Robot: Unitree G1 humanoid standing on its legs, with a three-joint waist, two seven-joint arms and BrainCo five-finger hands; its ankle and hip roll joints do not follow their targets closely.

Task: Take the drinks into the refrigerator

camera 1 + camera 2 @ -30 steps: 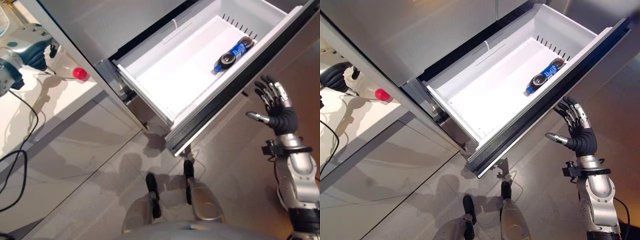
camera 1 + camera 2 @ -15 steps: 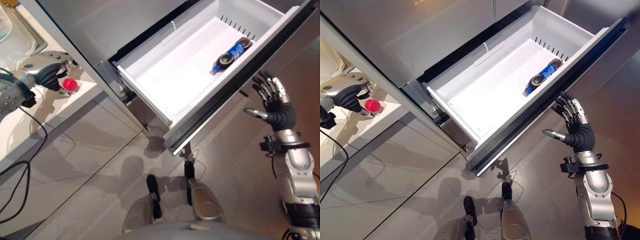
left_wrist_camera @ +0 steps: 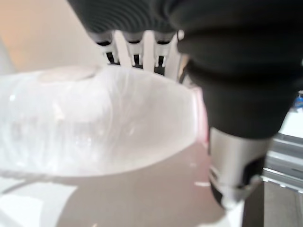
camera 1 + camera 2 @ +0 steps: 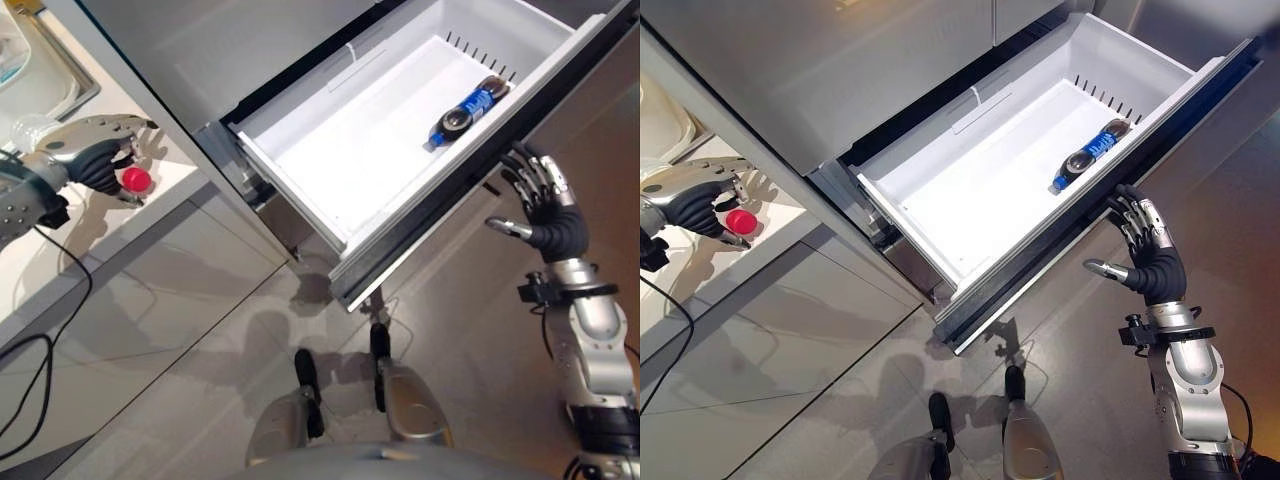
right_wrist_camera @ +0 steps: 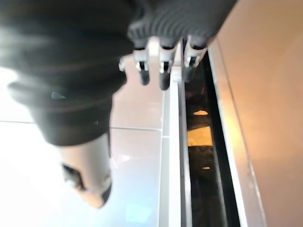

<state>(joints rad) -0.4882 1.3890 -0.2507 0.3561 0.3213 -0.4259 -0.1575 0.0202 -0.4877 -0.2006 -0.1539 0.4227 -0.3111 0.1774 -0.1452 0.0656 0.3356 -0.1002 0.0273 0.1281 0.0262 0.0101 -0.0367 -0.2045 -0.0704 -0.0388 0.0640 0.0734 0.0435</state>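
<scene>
The refrigerator drawer (image 4: 350, 160) stands pulled out across the upper middle of the frame, with one dark bottle with a blue label (image 4: 465, 108) lying inside near its upper right corner. At the left edge, on the pale counter (image 4: 60, 240), the left hand (image 4: 85, 155) sits open around a clear bottle with a red cap (image 4: 133, 179). To do this step well, I judge the hand must close firmly on the bottle's body before lifting, then carry it over the drawer's white wall. The right hand (image 4: 1150, 255), fingers spread apart, waits beside the drawer's dark front at the right. Compared with one second ago, the left hand has come over the bottle, and the right hand has barely moved.
</scene>
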